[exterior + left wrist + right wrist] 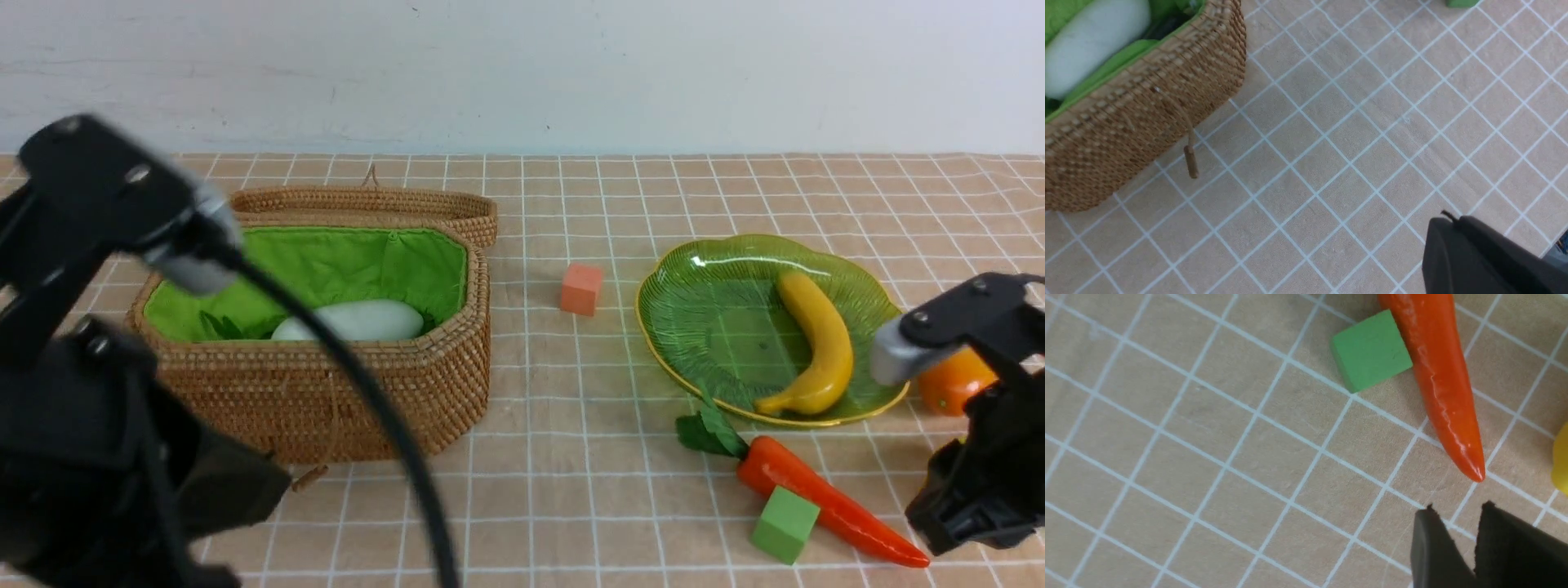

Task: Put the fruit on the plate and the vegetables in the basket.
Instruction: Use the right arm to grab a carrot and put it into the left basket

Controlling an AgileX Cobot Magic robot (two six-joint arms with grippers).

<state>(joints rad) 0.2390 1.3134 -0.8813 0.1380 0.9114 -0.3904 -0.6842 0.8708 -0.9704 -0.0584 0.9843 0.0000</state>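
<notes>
- The front view alone shows the whole layout. The basket stands on the left with its lid tipped back on the far side, and the radish lies inside on the green lining.
- The plate sits on the right, with the banana on its right half.
- The mango rests on the cloth just right of the plate's rim, partly hidden by the right arm.
- The carrot lies on the cloth on the near side of the plate. Its leaves are just beside the rim and its tip points near-right.
- Only the right wrist view shows that the green cube touches the carrot's flank.
- That view also shows the right gripper over bare cloth, close to the carrot's tip but apart from it. Its fingers stand a narrow gap apart with nothing between them.
- A yellow sliver at that frame's edge shows too little to name.
- The left wrist view shows the left gripper. Its fingers are pressed together and empty, over bare cloth to the near right of the basket.
- The same view shows a toggle hanging on a cord from the basket's near wall.
- A broad strip of cloth lies open between basket and plate. The orange cube stands alone at its far end.
</notes>
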